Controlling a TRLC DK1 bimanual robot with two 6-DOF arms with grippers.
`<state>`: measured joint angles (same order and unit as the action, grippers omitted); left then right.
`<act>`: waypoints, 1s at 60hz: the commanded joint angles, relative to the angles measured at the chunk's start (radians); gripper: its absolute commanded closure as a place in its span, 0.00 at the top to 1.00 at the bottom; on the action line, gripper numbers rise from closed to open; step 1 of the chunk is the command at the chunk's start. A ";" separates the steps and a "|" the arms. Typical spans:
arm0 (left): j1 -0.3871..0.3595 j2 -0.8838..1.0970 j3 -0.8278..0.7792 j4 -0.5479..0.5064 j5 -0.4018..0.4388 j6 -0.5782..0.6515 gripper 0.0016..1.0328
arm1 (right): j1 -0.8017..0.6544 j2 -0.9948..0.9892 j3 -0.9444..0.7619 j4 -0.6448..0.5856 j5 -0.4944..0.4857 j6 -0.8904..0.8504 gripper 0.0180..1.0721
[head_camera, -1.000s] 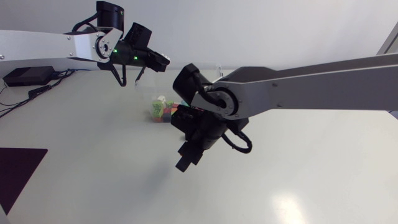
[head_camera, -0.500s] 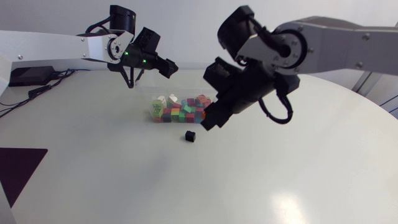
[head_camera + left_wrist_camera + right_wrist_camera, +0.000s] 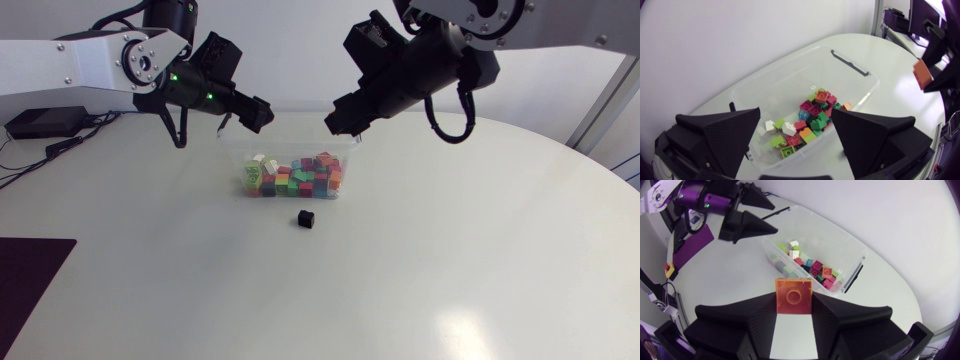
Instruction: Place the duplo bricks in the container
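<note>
right tool (image 3: 794,306) clamps orange brick (image 3: 794,292); left tool (image 3: 796,115) wide apart, empty

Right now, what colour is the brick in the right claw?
Orange; the brick shows best in the right wrist view, clamped in the right gripper.

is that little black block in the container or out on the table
Out. The black block lies on the bare table in front of the container, apart from its wall; the coloured bricks sit inside.
</note>
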<state>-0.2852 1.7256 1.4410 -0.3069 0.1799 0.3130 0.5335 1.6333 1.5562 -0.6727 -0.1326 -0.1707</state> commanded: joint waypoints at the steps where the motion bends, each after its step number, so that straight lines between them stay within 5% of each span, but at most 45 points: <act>1: -0.017 -0.043 -0.062 -0.029 -0.011 -0.020 0.96 | -0.013 0.049 0.041 0.025 -0.007 0.034 0.19; 49: -0.111 -0.112 -0.355 -0.052 -0.014 -0.046 0.96 | -0.047 0.355 0.268 0.217 0.011 0.094 0.20; 54: -0.121 -0.120 -0.381 -0.024 -0.016 -0.064 0.96 | -0.056 0.402 0.300 0.208 0.016 0.094 0.43; 60: -0.123 -0.123 -0.399 -0.014 -0.016 -0.081 0.96 | -0.061 0.435 0.329 0.203 0.037 0.096 0.97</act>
<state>-0.4057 1.6302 1.0752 -0.3351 0.1703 0.2710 0.4820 2.0247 1.8473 -0.4671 -0.1066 -0.0971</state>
